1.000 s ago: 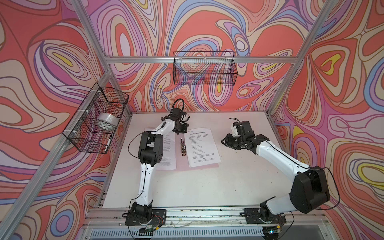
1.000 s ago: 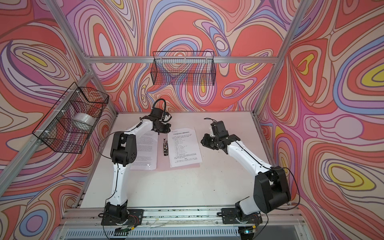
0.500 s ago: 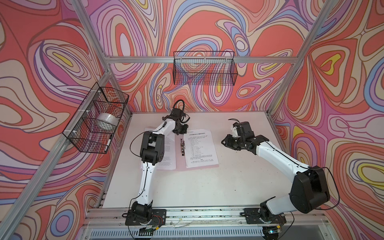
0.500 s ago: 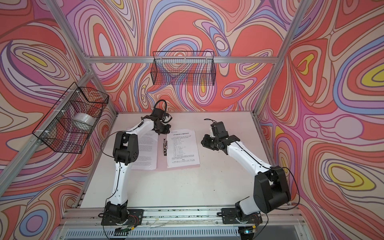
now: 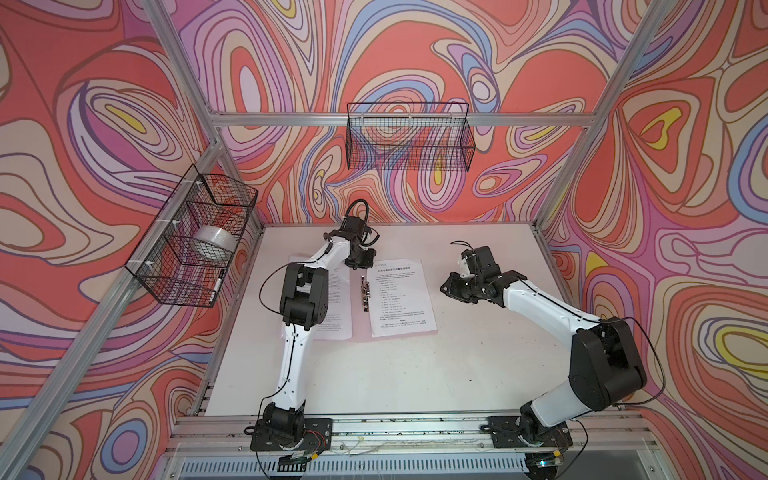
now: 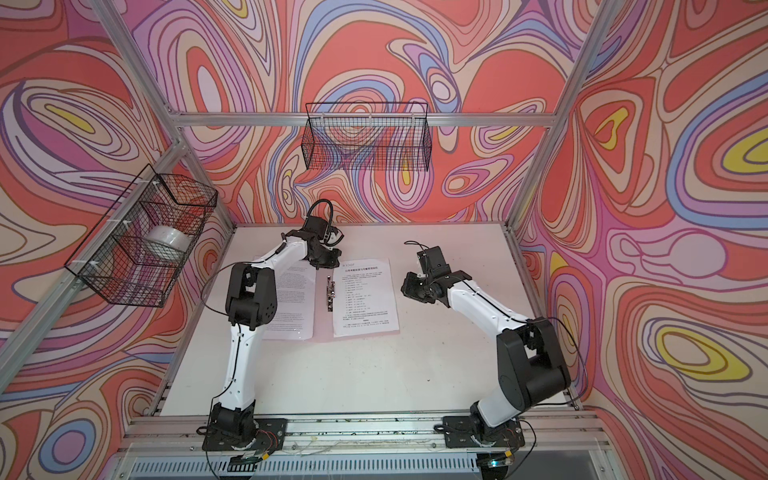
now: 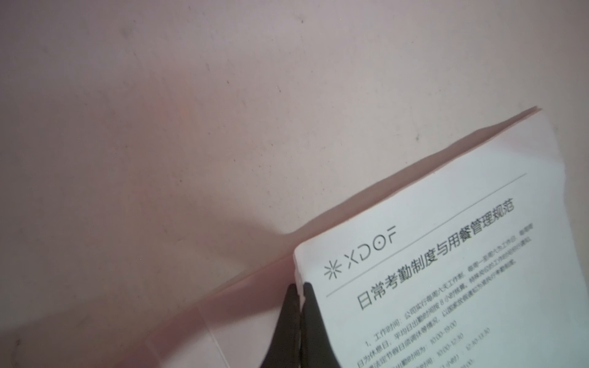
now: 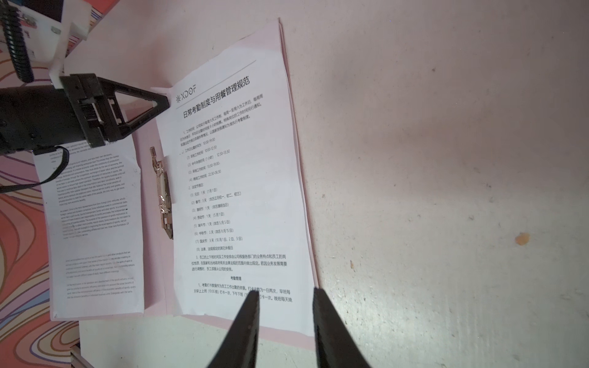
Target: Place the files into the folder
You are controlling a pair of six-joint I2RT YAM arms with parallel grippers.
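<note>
- The files point(image 5: 401, 297) lie on the open pink folder point(image 8: 156, 280) in the middle of the table point(image 5: 415, 374), one sheet on each half beside the metal clip point(image 8: 162, 197).
- Left gripper point(image 7: 299, 288) is clamped on the right sheet's far left corner.
- Right gripper point(image 8: 286, 293) has its jaws apart at that sheet's right edge.

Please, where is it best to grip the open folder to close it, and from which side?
I would grip the folder at the long outer edge of its right flap, where a thin pink rim shows past the sheet. Come from the right, low along the table, with the open right tool. It lies flat, clip in the middle, so only outer edges are free.
</note>
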